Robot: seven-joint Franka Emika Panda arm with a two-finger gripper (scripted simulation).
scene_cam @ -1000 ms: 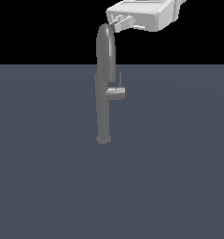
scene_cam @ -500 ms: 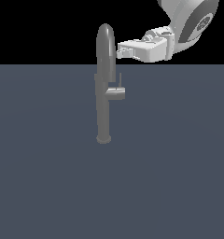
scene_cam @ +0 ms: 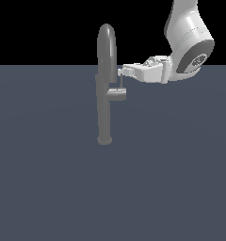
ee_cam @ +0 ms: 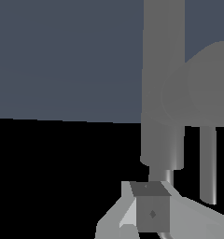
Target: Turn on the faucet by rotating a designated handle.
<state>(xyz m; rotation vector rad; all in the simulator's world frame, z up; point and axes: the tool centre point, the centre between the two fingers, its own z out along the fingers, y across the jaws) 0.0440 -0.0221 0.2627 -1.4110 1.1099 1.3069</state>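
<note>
The handle (scene_cam: pixel 120 87) is what I care about: a thin rod standing upright on a stubby cylinder that juts from the faucet (scene_cam: pixel 105 84) toward the exterior view's right, about halfway up the column. The rod's long axis runs vertical, parallel to the column and just beside it.

My end effector (scene_cam: pixel 120 72) reaches in horizontally from the exterior view's right, and its tips sit at the top of that rod, touching it or just short of it; I cannot tell which. In the wrist view the handle lies to the right of my fingertips and slightly below them, with the faucet column immediately beyond. In the wrist view the rod (ee_cam: pixel 207 163) and the column (ee_cam: pixel 163 84) both fill the frame close in front, and a dark finger pad (ee_cam: pixel 152 212) shows in the foreground.

Whether my jaws are parted or closed I cannot tell from either view, and I see nothing clearly gripped.

The faucet stands on its small round base on the plain grey table (scene_cam: pixel 49 179), roughly at the middle of the scene.

Apart from a small logo on my arm's joint, I find no brand, label or writing anywhere.
</note>
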